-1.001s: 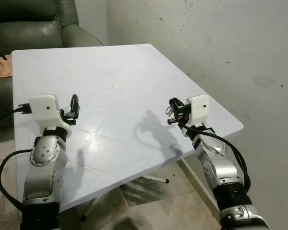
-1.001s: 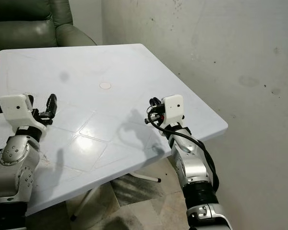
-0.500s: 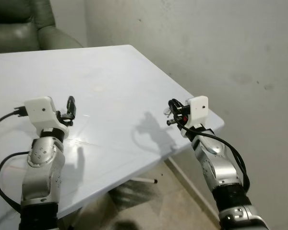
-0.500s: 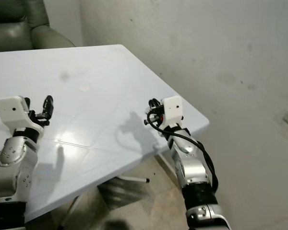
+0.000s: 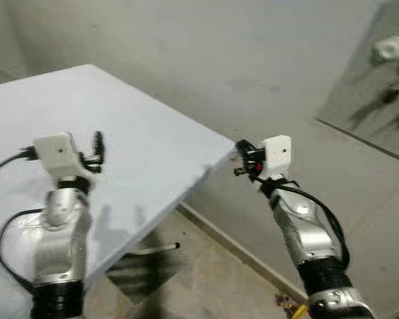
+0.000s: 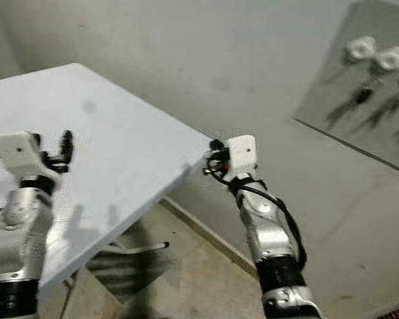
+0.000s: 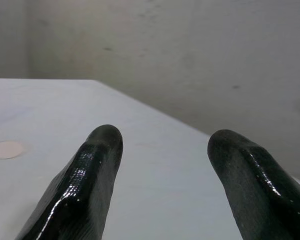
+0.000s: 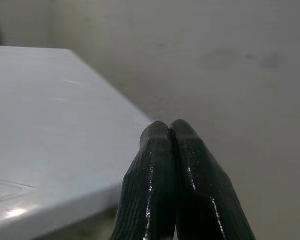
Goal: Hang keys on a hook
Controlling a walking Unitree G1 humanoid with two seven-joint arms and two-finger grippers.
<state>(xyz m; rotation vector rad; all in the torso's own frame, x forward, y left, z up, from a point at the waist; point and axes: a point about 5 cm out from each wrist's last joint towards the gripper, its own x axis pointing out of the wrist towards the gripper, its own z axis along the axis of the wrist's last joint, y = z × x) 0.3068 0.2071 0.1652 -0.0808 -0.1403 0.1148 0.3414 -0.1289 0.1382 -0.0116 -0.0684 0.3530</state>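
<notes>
My right gripper (image 5: 241,161) is raised in the air past the corner of the white table (image 5: 146,143), facing the grey wall. Its fingers (image 8: 162,165) are pressed shut, and a small pale blurred bit of metal, the keys (image 5: 237,154), shows at their tips in the eye views. High on the wall to the right, white round hooks (image 6: 361,48) sit on a grey panel (image 6: 346,126), with dark shapes hanging below them. My left gripper (image 5: 98,145) is held open over the table, nothing between its fingers (image 7: 97,170).
The table's corner (image 5: 229,147) lies just left of my right gripper. A table leg (image 5: 156,250) rests on the tiled floor below. The pictures are blurred from motion.
The whole view has swung to the right: the armchair has left the picture and the wall panel with hooks has come in. Both arms keep their pose, and the right gripper stays shut.
</notes>
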